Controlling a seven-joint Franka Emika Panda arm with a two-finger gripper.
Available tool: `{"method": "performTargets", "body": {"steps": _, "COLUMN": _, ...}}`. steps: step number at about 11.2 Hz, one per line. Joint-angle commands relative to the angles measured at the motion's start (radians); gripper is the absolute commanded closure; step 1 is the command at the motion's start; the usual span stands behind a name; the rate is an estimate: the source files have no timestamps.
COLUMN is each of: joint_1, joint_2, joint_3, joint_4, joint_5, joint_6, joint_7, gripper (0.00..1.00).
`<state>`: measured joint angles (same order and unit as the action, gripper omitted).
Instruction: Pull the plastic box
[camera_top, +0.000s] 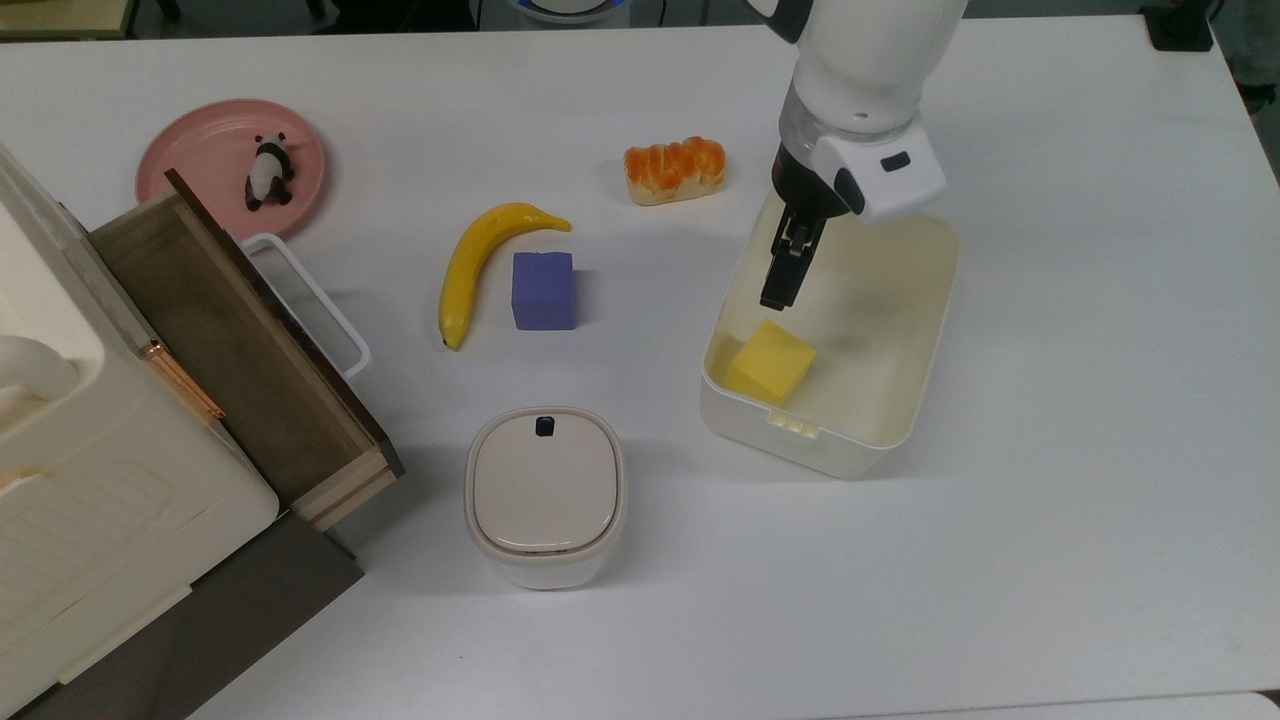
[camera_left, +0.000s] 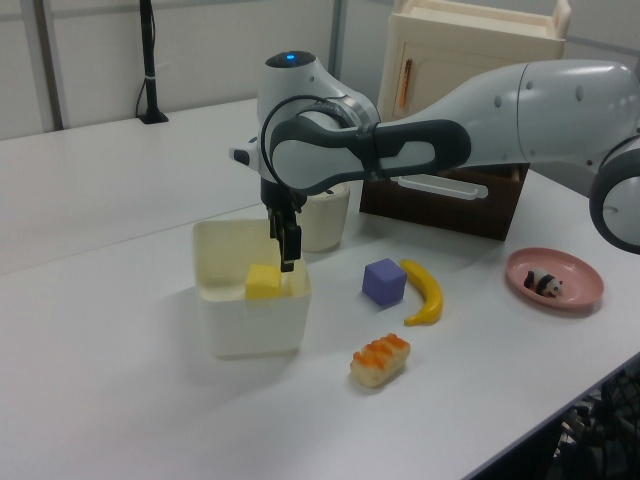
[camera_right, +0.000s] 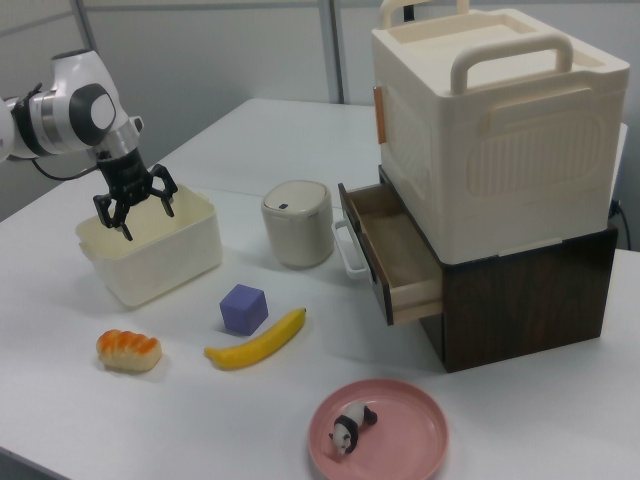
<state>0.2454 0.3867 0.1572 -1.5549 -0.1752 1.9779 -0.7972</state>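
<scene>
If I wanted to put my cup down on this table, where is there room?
Bare table lies on the top view's right of the plastic box, and along the bottom edge below the lidded bin. It is crowded between the banana, purple cube and open drawer.

1. Plastic box: one, holding one yellow block.
2. Lidded bin: one.
3. Banana: one.
4. Purple cube: one.
5. Bread roll: one.
6. Pink plate: one, carrying one panda figure.
7. Cabinet with open drawer: one.
8. Gripper: one.
</scene>
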Motion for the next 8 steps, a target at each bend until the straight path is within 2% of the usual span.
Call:
{"method": "performTargets", "body": {"steps": 1, "joint_1": 0.009, "joint_2": -0.005, "joint_3": -0.019, "joint_4": -0.031, "joint_5": -0.017, "joint_6": 0.003, "joint_7": -0.013, "gripper": 0.0}}
{"method": "performTargets", "body": {"steps": 8, "joint_1": 0.006, "joint_2": -0.009, "joint_3": -0.048, "joint_4": -0.066, "joint_5": -0.017, "joint_6": -0.007, "joint_7": -0.013, "gripper": 0.0}}
